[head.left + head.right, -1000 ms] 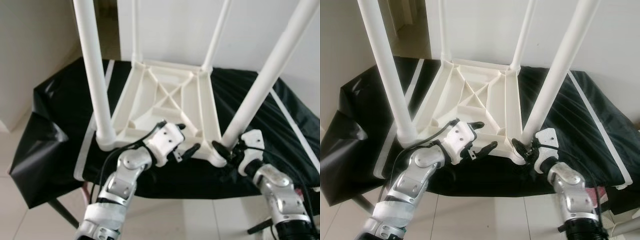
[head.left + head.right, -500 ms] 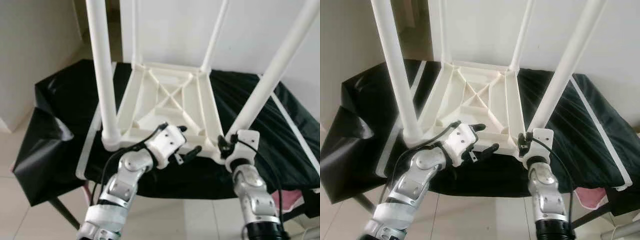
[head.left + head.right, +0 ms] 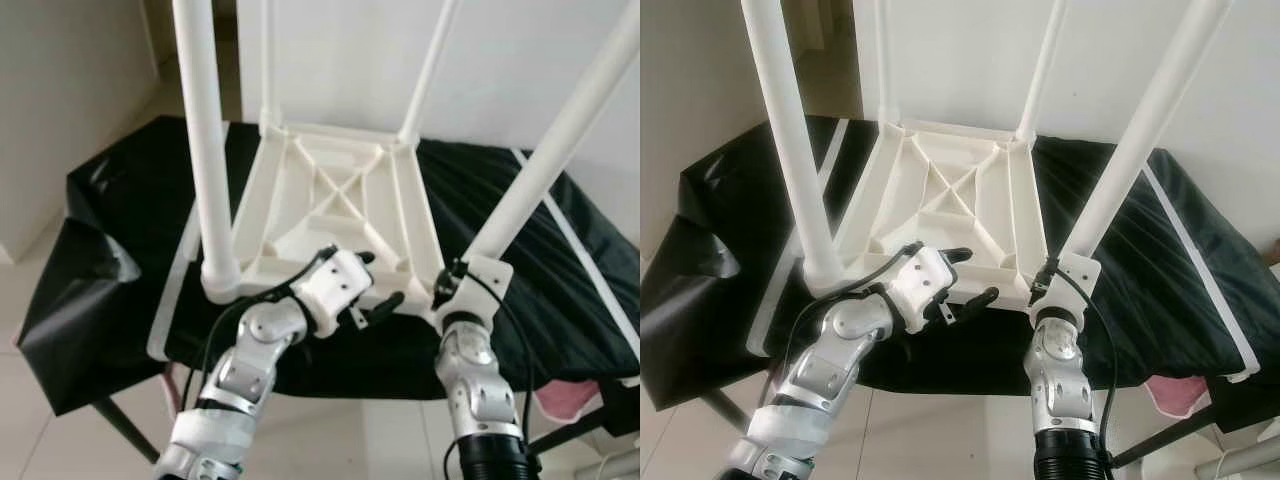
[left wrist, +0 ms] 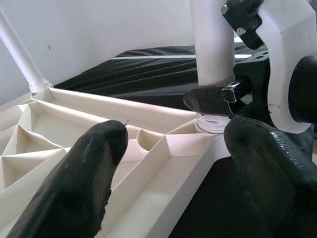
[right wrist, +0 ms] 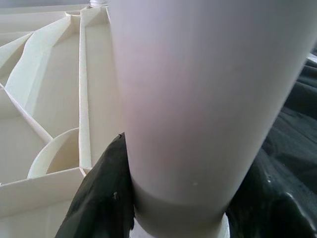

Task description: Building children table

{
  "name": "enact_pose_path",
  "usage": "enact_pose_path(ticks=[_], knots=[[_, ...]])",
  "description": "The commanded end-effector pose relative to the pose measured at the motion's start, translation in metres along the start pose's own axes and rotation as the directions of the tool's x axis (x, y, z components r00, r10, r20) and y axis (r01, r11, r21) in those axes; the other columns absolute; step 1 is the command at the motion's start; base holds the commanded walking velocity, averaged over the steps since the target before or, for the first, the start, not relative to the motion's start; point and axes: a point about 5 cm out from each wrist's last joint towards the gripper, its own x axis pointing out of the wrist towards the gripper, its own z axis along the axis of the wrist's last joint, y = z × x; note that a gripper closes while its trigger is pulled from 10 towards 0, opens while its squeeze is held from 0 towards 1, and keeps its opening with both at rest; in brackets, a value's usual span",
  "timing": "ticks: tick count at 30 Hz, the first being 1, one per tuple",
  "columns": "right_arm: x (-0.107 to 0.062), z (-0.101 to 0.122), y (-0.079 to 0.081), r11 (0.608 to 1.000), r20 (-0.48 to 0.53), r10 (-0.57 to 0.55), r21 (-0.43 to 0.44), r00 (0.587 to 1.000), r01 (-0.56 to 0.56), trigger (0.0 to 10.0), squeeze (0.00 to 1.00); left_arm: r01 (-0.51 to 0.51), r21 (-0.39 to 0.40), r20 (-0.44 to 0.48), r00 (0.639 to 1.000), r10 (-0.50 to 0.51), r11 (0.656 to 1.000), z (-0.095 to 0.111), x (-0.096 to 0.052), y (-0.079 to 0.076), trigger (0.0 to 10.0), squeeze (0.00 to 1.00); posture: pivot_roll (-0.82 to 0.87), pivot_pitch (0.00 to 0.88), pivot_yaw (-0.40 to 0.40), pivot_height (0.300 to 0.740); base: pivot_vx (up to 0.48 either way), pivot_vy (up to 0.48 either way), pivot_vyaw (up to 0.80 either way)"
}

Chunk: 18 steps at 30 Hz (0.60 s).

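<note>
Since hollow plastic, probably light, stiff and slick: upturned table frame on black cloth, near-right leg clasped low between right gripper fingers, left gripper spread wide just beside, best held near the socket.

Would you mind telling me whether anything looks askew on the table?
The near-right leg leans outward from its corner socket, gripped at its base by the right tool; the other near leg stands straighter.
</note>
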Motion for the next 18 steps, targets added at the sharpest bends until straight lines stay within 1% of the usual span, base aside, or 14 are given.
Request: enact_pose_path(ticks=[1, 3, 4, 5, 6, 9, 12, 15, 16, 17, 18], knots=[[0.000, -0.017, -0.010, 0.998, -0.088, -0.061, -0.020, 0.994, 0.060, 10.0, 0.00, -0.099, 0.012, 0.004, 0.995, 0.099, 0.995, 0.001, 0.002, 0.003, 10.0, 0.00, -0.01, 0.000, -0.079, 0.740, 0.000, 0.000, 0.00], [0.000, -0.015, -0.005, 0.999, -0.078, -0.047, -0.010, 0.996, 0.047, 10.0, 0.00, -0.100, 0.013, 0.004, 0.995, 0.100, 0.995, 0.001, 0.003, 0.004, 10.0, 0.00, -0.01, 0.000, -0.079, 0.740, 0.000, 0.000, 0.00], [0.000, -0.014, -0.004, 0.999, -0.067, -0.042, -0.012, 0.997, 0.042, 10.0, 0.95, -0.100, 0.013, 0.005, 0.995, 0.100, 0.995, 0.001, 0.002, 0.004, 10.0, 0.00, -0.01, 0.000, -0.079, 0.740, 0.000, 0.000, 0.00], [0.000, -0.014, -0.004, 0.999, -0.067, -0.042, -0.012, 0.997, 0.042, 10.0, 0.95, -0.100, 0.013, 0.005, 0.995, 0.100, 0.995, 0.001, 0.002, 0.004, 10.0, 0.00, -0.01, 0.000, -0.079, 0.740, 0.000, 0.000, 0.00], [0.000, -0.012, -0.003, 0.999, -0.057, -0.033, -0.007, 0.998, 0.033, 10.0, 1.00, -0.099, 0.014, 0.005, 0.995, 0.099, 0.995, 0.001, 0.002, 0.004, 10.0, 0.00, -0.01, 0.000, -0.079, 0.740, 0.000, 0.000, 0.00], [0.000, -0.006, -0.003, 1.000, -0.019, -0.010, -0.001, 1.000, 0.010, 10.0, 1.00, -0.100, 0.015, 0.006, 0.995, 0.100, 0.995, 0.001, 0.002, 0.004, 10.0, 0.00, -0.01, 0.000, -0.078, 0.740, 0.000, 0.000, 0.00], [-0.002, 0.000, -0.005, 0.999, 0.039, 0.042, -0.024, 0.998, -0.041, 10.0, 1.00, -0.099, 0.016, 0.007, 0.995, 0.099, 0.995, 0.001, 0.002, 0.004, 10.0, 0.00, -0.01, 0.000, -0.077, 0.740, 0.000, 0.000, 0.00], [-0.003, 0.002, -0.006, 0.998, 0.053, 0.055, -0.030, 0.997, -0.054, 10.0, 1.00, -0.098, 0.017, 0.007, 0.995, 0.098, 0.995, 0.001, 0.002, 0.004, 10.0, 0.00, -0.01, 0.000, -0.077, 0.740, 0.000, 0.000, 0.00], [-0.005, 0.004, -0.010, 0.996, 0.076, 0.083, -0.041, 0.994, -0.080, 10.0, 1.00, -0.098, 0.017, 0.007, 0.995, 0.098, 0.995, 0.001, 0.002, 0.004, 10.0, 0.00, -0.01, 0.000, -0.076, 0.740, 0.000, 0.000, 0.00], [-0.005, 0.004, -0.010, 0.996, 0.076, 0.083, -0.041, 0.994, -0.080, 10.0, 1.00, -0.098, 0.017, 0.007, 0.995, 0.098, 0.995, 0.001, 0.002, 0.004, 10.0, 0.00, -0.01, 0.000, -0.076, 0.740, 0.000, 0.000, 0.00], [-0.007, 0.004, -0.014, 0.994, 0.091, 0.108, -0.046, 0.990, -0.104, 10.0, 1.00, -0.098, 0.017, 0.007, 0.995, 0.098, 0.995, 0.002, 0.002, 0.004, 10.0, 0.00, -0.01, 0.000, -0.075, 0.740, 0.000, 0.000, 0.00]])
